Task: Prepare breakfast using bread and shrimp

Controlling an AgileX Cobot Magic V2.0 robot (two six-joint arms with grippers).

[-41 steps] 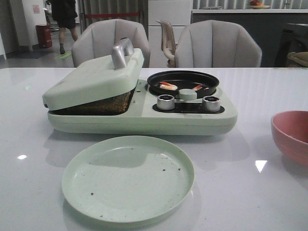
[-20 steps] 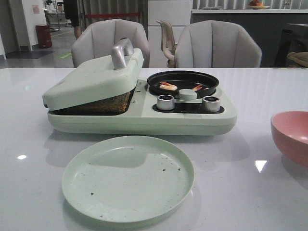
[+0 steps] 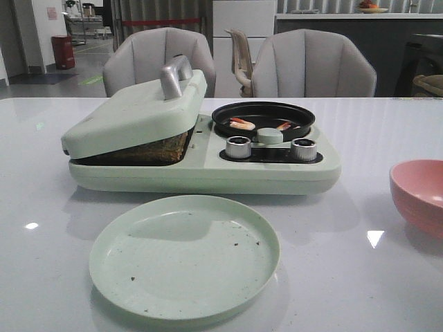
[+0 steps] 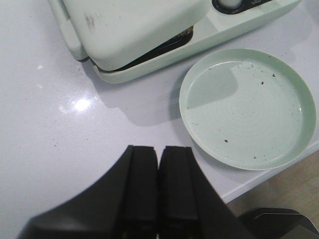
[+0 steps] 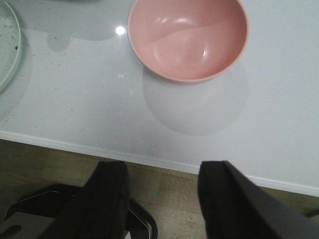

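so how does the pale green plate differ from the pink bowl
The pale green round plate is flat and shallow with a low rim; the pink round bowl is deep with curved walls. The plate carries dark crumbs and sits in front of the green cooker; the bowl looks clean and sits off to the right. Both are empty of food and upright on the white table.

On the glossy white tabletop (image 3: 387, 124) stands one pale green breakfast-maker appliance (image 3: 208, 166), with one hinged green lid (image 3: 131, 114) at its 9 o'clock side, one round black frying pan (image 3: 263, 114) at its 2 o'clock, and two silver knobs (image 3: 238, 146) (image 3: 303, 149). Two small pinkish-orange and white shrimp (image 3: 241, 124) (image 3: 284, 126) lie in the pan. There is one round pale green plate (image 3: 184, 257) and one pink bowl (image 3: 419, 196). Two grey padded chairs (image 3: 159, 61) (image 3: 315, 66) stand behind.
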